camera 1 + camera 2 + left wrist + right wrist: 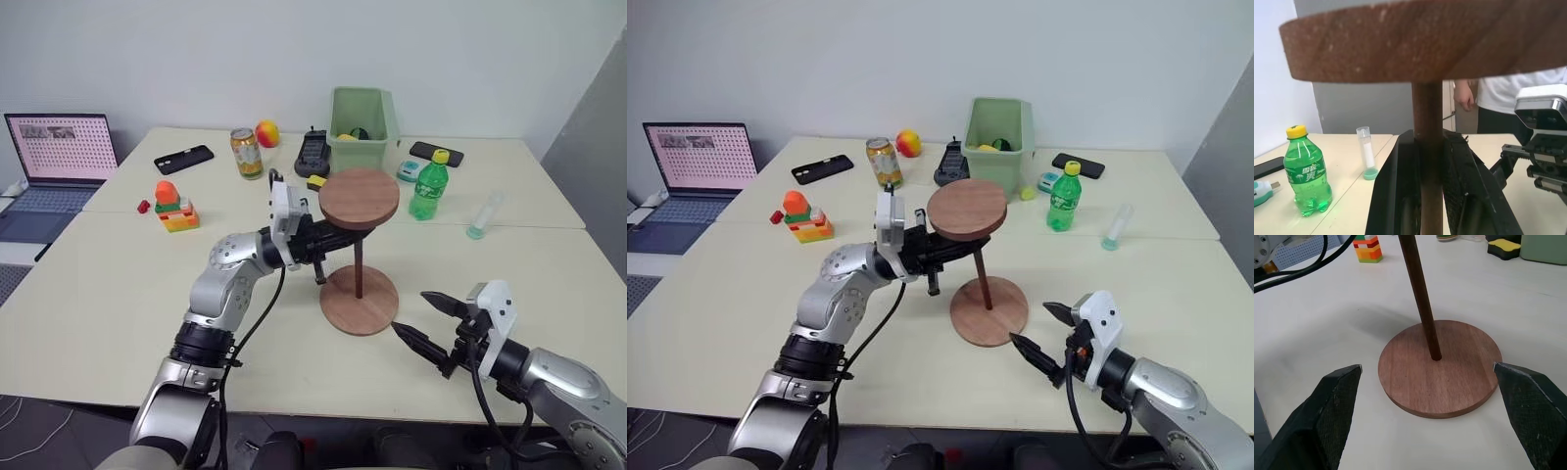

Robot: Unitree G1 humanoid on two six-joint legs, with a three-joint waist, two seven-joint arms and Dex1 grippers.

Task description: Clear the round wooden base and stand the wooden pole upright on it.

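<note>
The left gripper (pixel 321 257) clamps the wooden pole (pixel 1420 298), whose tip meets the round wooden base (pixel 1459 382); right gripper (pixel 419 319) gapes empty.

Bare table (pixel 118 294) is left on the near and left sides of the base (pixel 360 300), where the approach is open. Above it, passage is blocked by the leaning pole (pixel 359 264) and its top disc. Behind it stand a bottle (pixel 429 186), bin (pixel 363 127) and can (pixel 246 154).

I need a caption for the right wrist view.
Open right gripper faces round reddish-brown wooden base with thin dark-brown wooden pole at its centre.
</note>
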